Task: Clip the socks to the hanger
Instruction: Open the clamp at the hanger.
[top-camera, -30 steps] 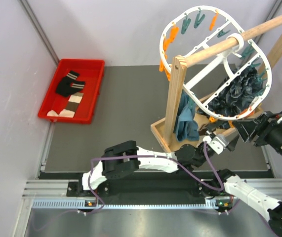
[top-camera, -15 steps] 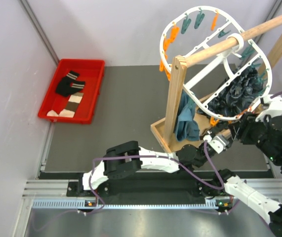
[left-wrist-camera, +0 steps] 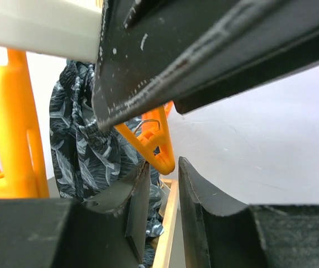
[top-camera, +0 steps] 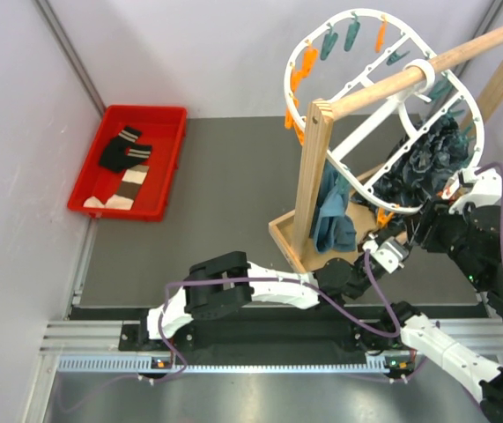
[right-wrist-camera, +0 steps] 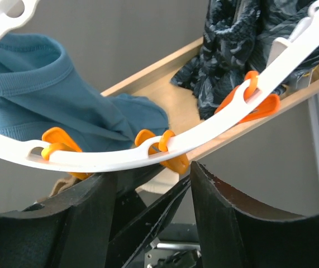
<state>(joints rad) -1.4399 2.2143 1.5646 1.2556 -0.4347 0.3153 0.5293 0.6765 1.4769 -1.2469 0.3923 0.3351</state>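
We see the hanger hung on the wooden pole at right. Far left, well apart, the red tray holds the socks. Our right gripper gapes wide beneath the rim, straddling an orange peg. Our left gripper is nearly closed at a peg tip; whether it grasps it we cannot tell.

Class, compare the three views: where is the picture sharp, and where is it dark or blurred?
Top external view: evenly lit, sharp throughout, red tray clear. Left wrist view: left gripper's fingers, dark and soft, crowd the frame; orange peg crisper. Right wrist view: white hanger sharp, right gripper's fingers shadowed.
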